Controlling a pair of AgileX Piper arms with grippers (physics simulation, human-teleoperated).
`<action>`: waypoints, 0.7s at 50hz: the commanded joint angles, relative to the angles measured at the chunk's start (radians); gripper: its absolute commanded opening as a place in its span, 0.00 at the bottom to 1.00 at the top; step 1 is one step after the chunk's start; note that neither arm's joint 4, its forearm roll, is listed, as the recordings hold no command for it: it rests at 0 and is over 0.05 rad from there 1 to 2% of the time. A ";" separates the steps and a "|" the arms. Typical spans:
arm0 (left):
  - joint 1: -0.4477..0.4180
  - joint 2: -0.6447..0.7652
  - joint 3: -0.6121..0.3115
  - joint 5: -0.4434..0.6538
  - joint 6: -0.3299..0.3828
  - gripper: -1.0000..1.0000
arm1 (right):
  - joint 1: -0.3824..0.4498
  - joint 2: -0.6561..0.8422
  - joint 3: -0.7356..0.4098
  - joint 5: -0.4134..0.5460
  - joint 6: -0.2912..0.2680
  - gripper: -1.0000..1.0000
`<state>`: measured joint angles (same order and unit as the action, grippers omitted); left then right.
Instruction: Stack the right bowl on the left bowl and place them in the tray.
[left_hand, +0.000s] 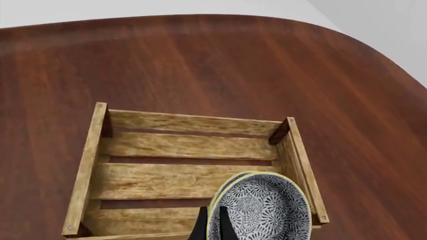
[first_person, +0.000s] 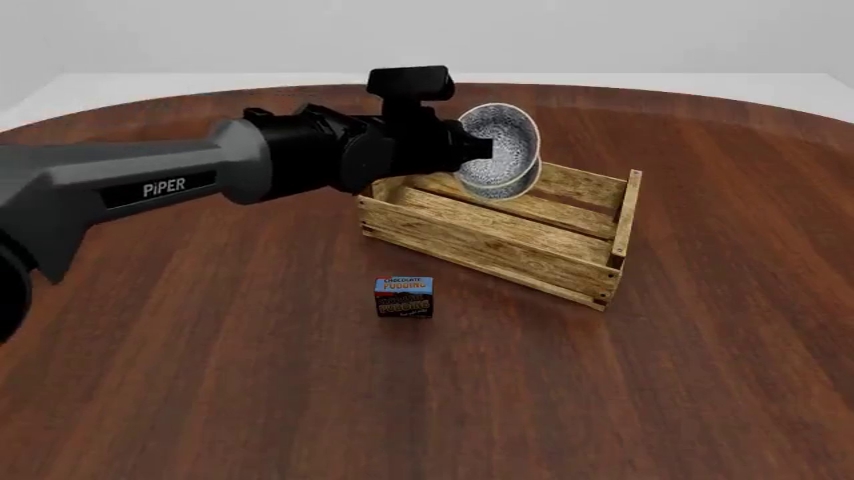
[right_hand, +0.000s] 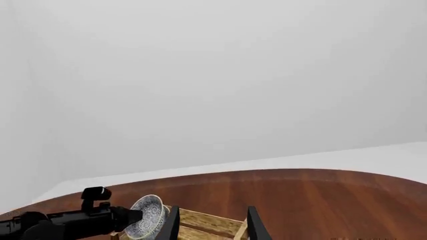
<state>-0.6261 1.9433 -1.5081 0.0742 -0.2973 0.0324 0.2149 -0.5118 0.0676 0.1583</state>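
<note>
In the front view we see the left arm (first_person: 160, 185) reaching in across the table (first_person: 200, 380) toward the tray (first_person: 501, 235), a wooden slat crate that sits on the far half of the tabletop. The left gripper (first_person: 478, 150) pinches the rims of the 2 speckled bowls, which are nested together and tipped almost onto their edge. The right bowl (first_person: 497, 140) sits inside the left bowl (first_person: 518, 185), whose rim shows as a thin crescent just behind and below it. Both hang in the air above the near-left part of the tray, clear of its slats.

The left wrist view looks down into the tray (left_hand: 187, 145). We see the stacked pair at the gripper (left_hand: 212, 225), the patterned inside of the inner bowl (left_hand: 263, 210) facing the camera and the outer bowl's rim (left_hand: 223, 192) peeking out along one side. The dark fingers (left_hand: 225, 227) are closed on the rims.

In the right wrist view we see the right gripper (right_hand: 210, 225), its 2 fingers spread apart with nothing between them, held high and looking out over the table. The tray (right_hand: 207, 222) and the tilted bowls show small beyond it.

A small dark pudding box (first_person: 403, 297) stands on the table in front of the tray, well apart from the bowls.
</note>
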 joint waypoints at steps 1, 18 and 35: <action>0.013 0.025 -0.042 -0.005 -0.001 0.00 | 0.000 -0.001 0.004 -0.002 0.001 1.00; 0.023 0.082 -0.074 -0.016 -0.004 0.00 | 0.000 0.000 0.006 -0.006 0.004 1.00; 0.040 0.148 -0.131 -0.010 0.008 0.00 | -0.002 0.001 0.020 -0.017 0.008 1.00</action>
<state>-0.5939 2.0687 -1.5998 0.0652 -0.2988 0.0312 0.2160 -0.4975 0.0540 0.1654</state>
